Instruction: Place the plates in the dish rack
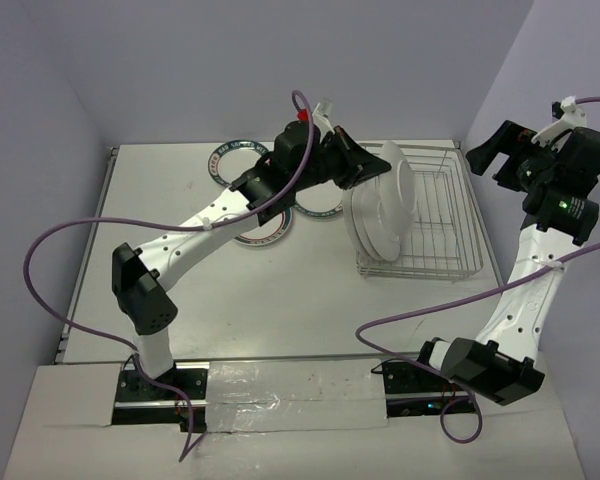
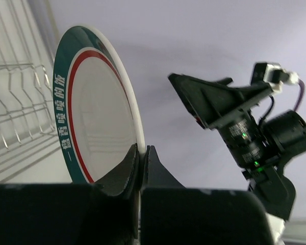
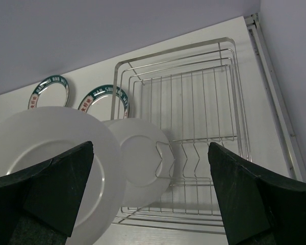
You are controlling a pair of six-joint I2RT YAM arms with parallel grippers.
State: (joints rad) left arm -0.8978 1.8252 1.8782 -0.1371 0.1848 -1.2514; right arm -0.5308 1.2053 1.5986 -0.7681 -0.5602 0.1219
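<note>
My left gripper is shut on the rim of a white plate and holds it upright above the left end of the wire dish rack. In the left wrist view the fingers pinch the edge of this plate, which has a green rim and a red ring. Its white underside fills the lower left of the right wrist view. Another plate stands in the rack, underside showing. My right gripper is open and empty, raised to the right of the rack.
Green-rimmed plates lie flat on the table left of the rack, partly under my left arm. Two of them show in the right wrist view. The table's raised edge runs just right of the rack.
</note>
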